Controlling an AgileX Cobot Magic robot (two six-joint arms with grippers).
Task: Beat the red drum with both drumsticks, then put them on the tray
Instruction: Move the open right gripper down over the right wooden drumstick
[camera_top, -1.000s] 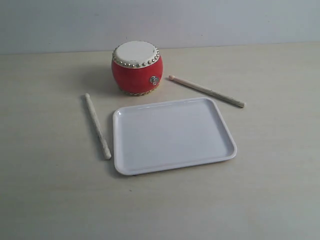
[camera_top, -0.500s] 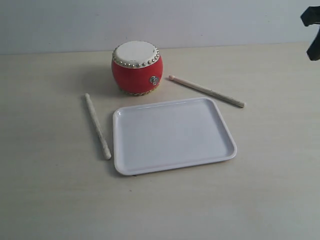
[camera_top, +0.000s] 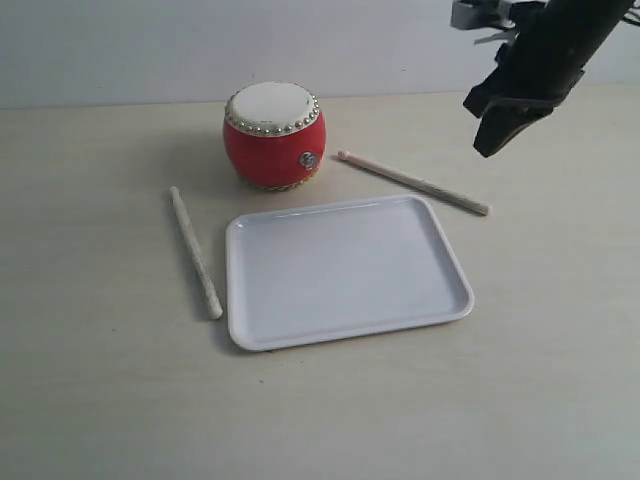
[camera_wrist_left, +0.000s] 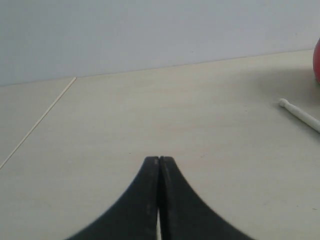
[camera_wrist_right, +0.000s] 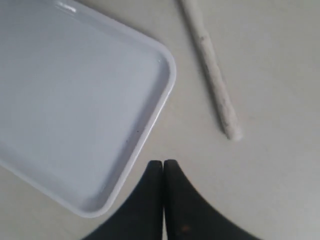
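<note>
While the right pincer (camera_top: 488, 148) hovered pressed together near the right drumstick (camera_top: 415, 183), left pincer (camera_wrist_left: 159, 160) pressed together too, left drumstick (camera_top: 195, 252) left of tray (camera_top: 350, 270), red drum (camera_top: 273, 135) on its far side.

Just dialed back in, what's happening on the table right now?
Nothing is gripped yet. The right pincer, shut, hangs above the table near one drumstick lying right of the red drum. The left pincer, also shut, sits high over the table, short of the other drumstick, which lies left of the tray. The tray holds nothing.
</note>
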